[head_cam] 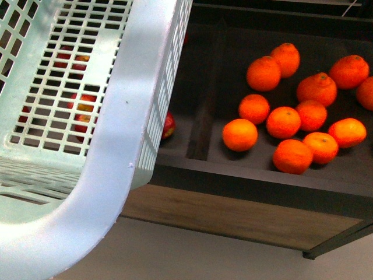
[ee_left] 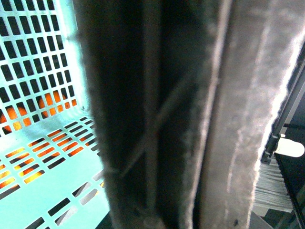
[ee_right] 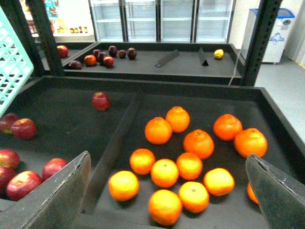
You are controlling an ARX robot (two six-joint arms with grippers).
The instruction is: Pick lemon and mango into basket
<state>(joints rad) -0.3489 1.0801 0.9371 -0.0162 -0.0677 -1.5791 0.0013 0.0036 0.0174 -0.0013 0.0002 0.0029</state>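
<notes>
Basket [head_cam: 134,116] hides apples [head_cam: 168,125]; right pincer [ee_right: 167,157] gapes above tangerines [ee_right: 198,143], left pincer grips basket.

The light blue-green basket [head_cam: 125,116] hung tilted close before the front camera, its slotted lattice wall and broad smooth rim filling that view's left, while the lemon [ee_right: 218,54] (small, plump, bright yellow) lay on the far shelf, well apart.

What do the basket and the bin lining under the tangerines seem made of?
The basket looks like moulded plastic: pale blue-green, smooth, slight sheen, slotted lattice walls. The bin lining is matte black without glare, likely foam or rubber mat; cannot tell which.
</notes>
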